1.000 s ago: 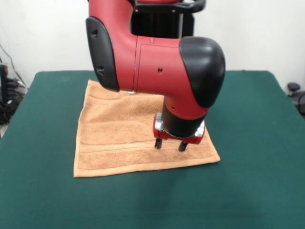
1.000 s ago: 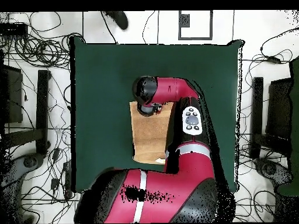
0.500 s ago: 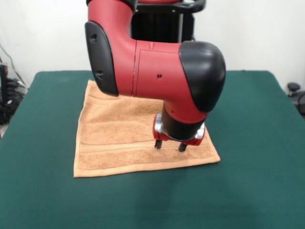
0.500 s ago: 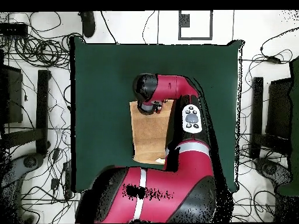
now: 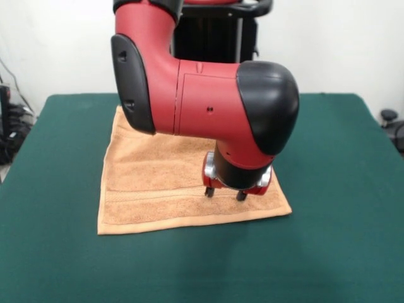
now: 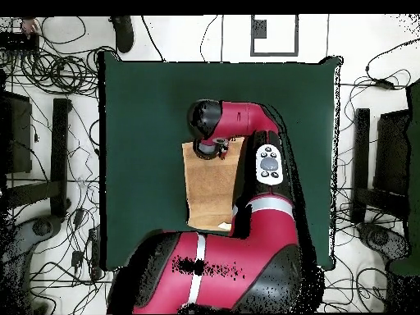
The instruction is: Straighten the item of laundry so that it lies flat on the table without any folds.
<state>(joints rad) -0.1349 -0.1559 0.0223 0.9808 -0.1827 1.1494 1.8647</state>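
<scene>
Towel (image 5: 158, 183) lies spread on the green table (image 5: 328, 252), left of centre, apparently flat. Gripper (image 5: 223, 194) is down at its near right corner, fingers apart, holding nothing. Terry cloth: likely light, limp, grippy; best pinched at a corner or border band.

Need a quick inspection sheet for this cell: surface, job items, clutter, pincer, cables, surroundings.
Surface: green table, bare around the cloth.
Job items: tan towel spread out on the table, no fold showing in the visible part; its far right part is hidden by the arm.
Clutter: nothing seen on the table.
Pincer: pincer open, tips apart, over the towel's near right part; contact cannot be told.
Cables: many loose cables on the floor around the table.
Surroundings: white wall behind; dark stands beside the table.
</scene>
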